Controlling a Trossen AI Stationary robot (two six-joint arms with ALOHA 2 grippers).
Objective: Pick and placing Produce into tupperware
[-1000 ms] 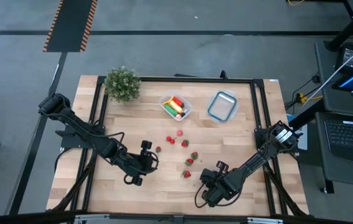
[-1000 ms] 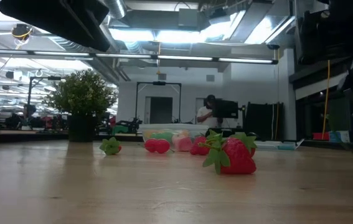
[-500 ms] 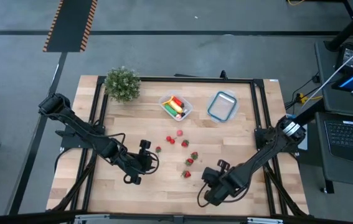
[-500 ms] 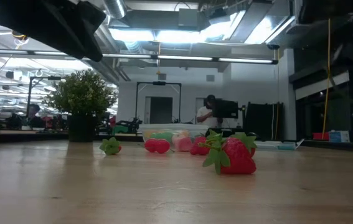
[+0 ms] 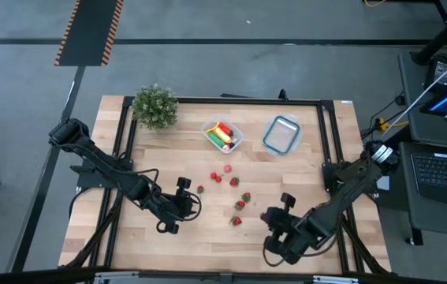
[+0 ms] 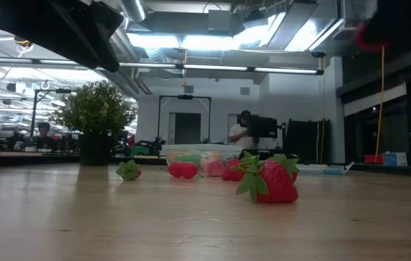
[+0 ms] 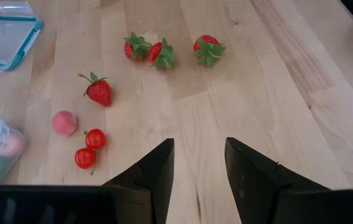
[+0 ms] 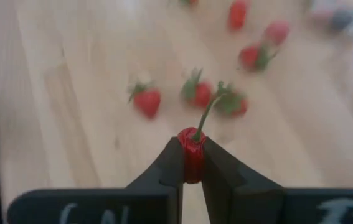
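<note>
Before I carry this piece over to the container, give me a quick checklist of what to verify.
1. Grip: right gripper shut on the small red piece with a green stem: ok.
2. Piece lifted off the table: ok in the low view.
3. Tupperware open, no lid on it: ok.
4. Room inside among the banana and other produce: cannot tell.
5. Left gripper open, waiting at the near left, off the route: ok.
6. Loose strawberries under the route; carry height over them: cannot tell.
</note>
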